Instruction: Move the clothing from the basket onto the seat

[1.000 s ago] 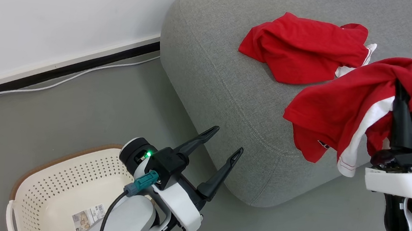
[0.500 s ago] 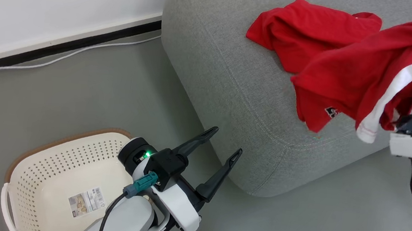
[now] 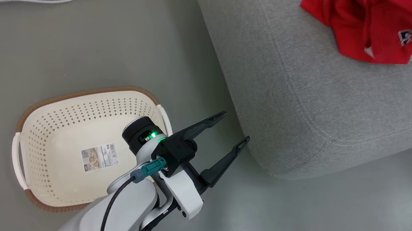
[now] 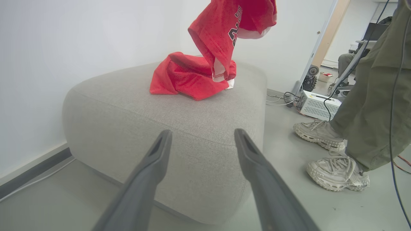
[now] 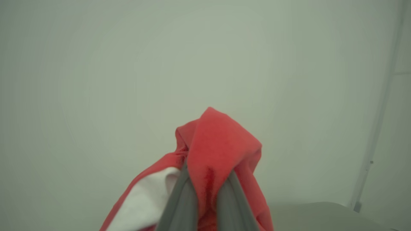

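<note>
Well, the right gripper [image 5: 208, 179] is clamping tight on a red jersey [image 4: 224, 35], dangling it above the grey sofa [image 4: 160, 122]. Lowering it until the fabric is resting beside the other red garment [image 4: 189, 80] before releasing seems wise. Counting: two garments, one sofa, one empty laundry basket [image 3: 76, 113]. The left gripper [image 3: 236, 126] is gaping wide, holding nothing.

White forearm [image 3: 123, 210] — black long-fingered left gripper [image 3: 234, 126], green light [image 3: 153, 136], teal plug [image 3: 150, 168], black cable [image 3: 108, 212]
</note>
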Tool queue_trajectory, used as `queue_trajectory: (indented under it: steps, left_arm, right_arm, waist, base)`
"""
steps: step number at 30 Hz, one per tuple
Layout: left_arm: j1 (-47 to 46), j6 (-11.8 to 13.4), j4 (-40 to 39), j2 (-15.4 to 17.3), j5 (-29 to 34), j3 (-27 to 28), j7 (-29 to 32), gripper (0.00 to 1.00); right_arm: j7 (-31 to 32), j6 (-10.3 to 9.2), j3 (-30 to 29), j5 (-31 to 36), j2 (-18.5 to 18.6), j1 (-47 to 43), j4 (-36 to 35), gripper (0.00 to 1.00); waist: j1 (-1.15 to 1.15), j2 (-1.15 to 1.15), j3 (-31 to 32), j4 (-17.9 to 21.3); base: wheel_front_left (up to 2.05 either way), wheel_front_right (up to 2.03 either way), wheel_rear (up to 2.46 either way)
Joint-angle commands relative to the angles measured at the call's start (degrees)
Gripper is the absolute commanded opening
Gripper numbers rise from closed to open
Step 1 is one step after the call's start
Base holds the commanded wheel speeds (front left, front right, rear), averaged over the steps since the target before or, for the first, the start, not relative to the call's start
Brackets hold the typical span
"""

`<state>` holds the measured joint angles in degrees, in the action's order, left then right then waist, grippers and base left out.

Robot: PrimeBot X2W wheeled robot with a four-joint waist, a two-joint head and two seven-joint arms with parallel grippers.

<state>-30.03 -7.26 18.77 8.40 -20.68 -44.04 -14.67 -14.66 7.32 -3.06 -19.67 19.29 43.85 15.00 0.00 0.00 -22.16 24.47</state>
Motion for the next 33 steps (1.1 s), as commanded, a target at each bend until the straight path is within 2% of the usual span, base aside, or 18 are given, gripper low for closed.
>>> queue_trajectory:
  steps: [1, 7, 10, 16, 23, 31, 33]
  left_arm:
    - [-2.5, -0.2, -1.0, 0.5, 0.5, 0.9, -0.3, 1.0]
    - [-5.0, -0.2, -0.5, 1.7, 0.8, 0.4, -0.3, 1.0]
    - [-6.0, -0.2, -0.4, 1.9, 1.1, 0.3, -0.3, 1.0]
    - [-8.3, -0.2, -0.6, 1.6, 1.6, -0.7, -0.3, 1.0]
    - [-8.5, -0.2, -0.1, 1.6, 1.6, -0.7, -0.3, 1.0]
    - [-8.6, -0.2, -0.2, 1.9, 2.4, 0.5, -0.3, 1.0]
    - [-8.3, -0.2, -0.2, 1.7, 2.4, 1.0, -0.3, 1.0]
  right_arm:
    - [-0.3, 0.17, -0.7, 0.3, 2.1, 2.6, -0.5, 0.0]
    - [-0.3, 0.17, -6.3, 3.1, 4.5, 9.4, 3.8, 0.0]
    - [-0.3, 0.17, -10.3, 3.6, 5.4, 13.2, 7.9, 0.0]
    - [-0.3, 0.17, -14.3, 8.8, 10.0, 19.8, 15.8, 0.0]
    - [-0.3, 0.17, -21.0, 13.3, 12.6, 28.2, 24.8, 0.0]
    - [-0.3, 0.17, -30.1, 20.3, 13.2, 32.3, 33.3, 0.0]
    - [-0.2, 0.17, -31.5, 21.2, 12.9, 32.7, 38.1, 0.0]
  waist:
    - [0.0, 0.0, -3.1, -2.4]
    - [0.0, 0.0, -7.5, -4.6]
    - [0.0, 0.0, -9.4, -5.9]
    - [0.0, 0.0, -13.1, -9.2]
    - [0.0, 0.0, -16.5, -11.8]
    - [0.0, 0.0, -18.3, -14.6]
    - [0.0, 0.0, -18.7, -15.6]
  base:
    - [0.0, 0.0, 0.0]
    - [0.0, 0.0, 0.0]
    - [0.0, 0.0, 0.0]
    - [0.0, 0.0, 0.0]
    - [0.0, 0.0, 0.0]
    - [0.0, 0.0, 0.0]
    - [0.0, 0.0, 0.0]
